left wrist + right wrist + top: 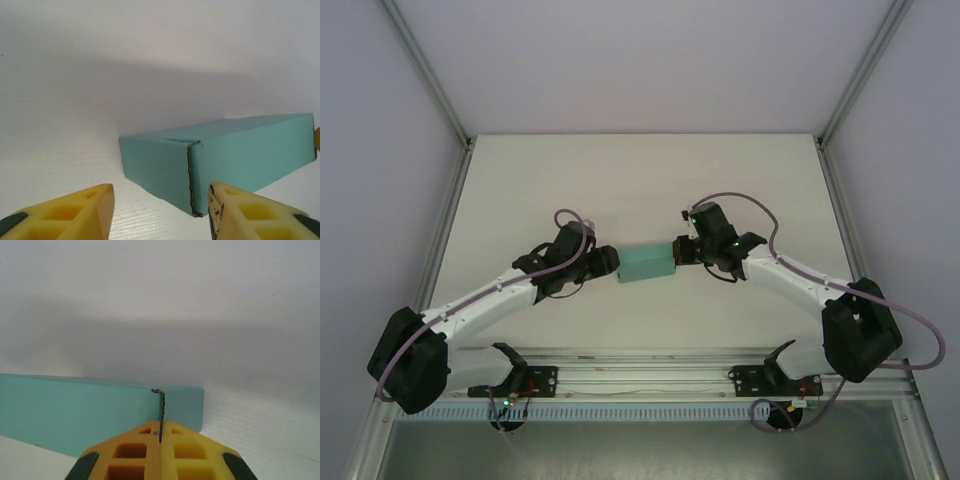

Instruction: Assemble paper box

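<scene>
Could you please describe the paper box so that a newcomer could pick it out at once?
Look at the white table and find its middle, where the two arms reach toward each other. Between the left gripper and the right gripper is the paper box, small and rectangular. It is teal-green, while the table is white and the arms black and white.

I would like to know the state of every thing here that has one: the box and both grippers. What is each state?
paper box: folded into a closed rectangular shape, held up above the table between the two grippers.
left gripper: open, jaws apart, facing one end of the box and not gripping it.
right gripper: shut on a thin card edge at the other end of the box.
</scene>
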Robot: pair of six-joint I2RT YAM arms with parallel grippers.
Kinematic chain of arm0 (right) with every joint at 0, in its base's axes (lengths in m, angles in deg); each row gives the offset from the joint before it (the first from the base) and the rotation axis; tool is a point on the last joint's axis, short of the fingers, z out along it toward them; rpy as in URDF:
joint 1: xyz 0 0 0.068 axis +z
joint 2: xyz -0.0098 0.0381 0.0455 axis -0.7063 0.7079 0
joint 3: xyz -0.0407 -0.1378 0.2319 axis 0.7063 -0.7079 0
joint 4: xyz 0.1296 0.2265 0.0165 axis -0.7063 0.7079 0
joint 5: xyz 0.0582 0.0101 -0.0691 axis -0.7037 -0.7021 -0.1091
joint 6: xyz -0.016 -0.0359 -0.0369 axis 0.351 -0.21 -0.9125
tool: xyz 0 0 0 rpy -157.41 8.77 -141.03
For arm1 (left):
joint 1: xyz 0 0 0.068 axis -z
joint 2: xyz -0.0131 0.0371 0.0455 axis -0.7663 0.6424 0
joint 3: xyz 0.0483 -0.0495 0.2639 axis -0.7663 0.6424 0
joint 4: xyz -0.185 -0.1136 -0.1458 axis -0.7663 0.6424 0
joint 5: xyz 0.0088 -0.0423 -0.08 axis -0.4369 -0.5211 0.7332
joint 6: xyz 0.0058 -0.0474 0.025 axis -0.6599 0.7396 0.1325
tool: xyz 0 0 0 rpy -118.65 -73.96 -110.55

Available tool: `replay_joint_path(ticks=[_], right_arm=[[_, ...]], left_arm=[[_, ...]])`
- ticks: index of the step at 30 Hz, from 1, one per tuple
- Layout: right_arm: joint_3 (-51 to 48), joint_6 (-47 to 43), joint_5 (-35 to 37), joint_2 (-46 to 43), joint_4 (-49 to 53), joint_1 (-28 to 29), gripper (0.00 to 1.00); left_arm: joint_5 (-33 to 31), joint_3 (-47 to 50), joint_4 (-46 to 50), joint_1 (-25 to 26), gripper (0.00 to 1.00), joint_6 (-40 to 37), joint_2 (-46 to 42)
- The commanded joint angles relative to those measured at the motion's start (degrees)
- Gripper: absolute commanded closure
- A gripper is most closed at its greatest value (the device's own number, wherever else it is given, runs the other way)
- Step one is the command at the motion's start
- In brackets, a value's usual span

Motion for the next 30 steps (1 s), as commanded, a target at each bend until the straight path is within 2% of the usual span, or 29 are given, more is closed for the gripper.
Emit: replay_joint_path(ticks=[1, 4, 7, 12, 17, 22, 25, 30], right_arm=[[-4.0, -1.0, 1.0, 4.6, 14.2, 1.1, 1.00], [-4.0, -0.9, 1.0, 4.7, 14.1, 1.2, 1.00], [-4.0, -0.7, 1.0, 5.1, 14.1, 1.2, 1.00], [-4.1, -0.4, 0.8, 5.6, 13.9, 1.3, 1.00], [-4.2, -0.2, 1.0, 5.5, 13.9, 1.3, 1.00], [-5.2, 0.5, -0.2, 5.3, 12.4, 1.4, 1.00], [-5.8, 0.8, -0.4, 5.1, 11.2, 1.6, 1.00], [-6.6, 1.3, -0.3, 4.3, 10.2, 1.7, 1.00]], left_arm=[[0.8, -0.9, -2.4, -1.4, 0.50, 0.9, -0.2], [4.1, 0.0, -5.4, -2.1, 0.51, 0.4, 1.6], [6.6, 0.8, -7.8, -2.5, 0.58, 0.8, 3.1], [7.2, 4.1, -10.0, -2.8, 0.63, 2.1, 3.5], [7.6, 8.5, -10.6, -2.9, 0.82, 3.0, 2.8], [11.3, 13.2, -16.7, -2.9, 0.87, 3.3, 3.5], [12.5, 14.0, -18.4, -2.9, 0.99, 3.5, 4.9], [12.4, 13.7, -17.1, -2.9, 1.00, 2.9, 6.0]])
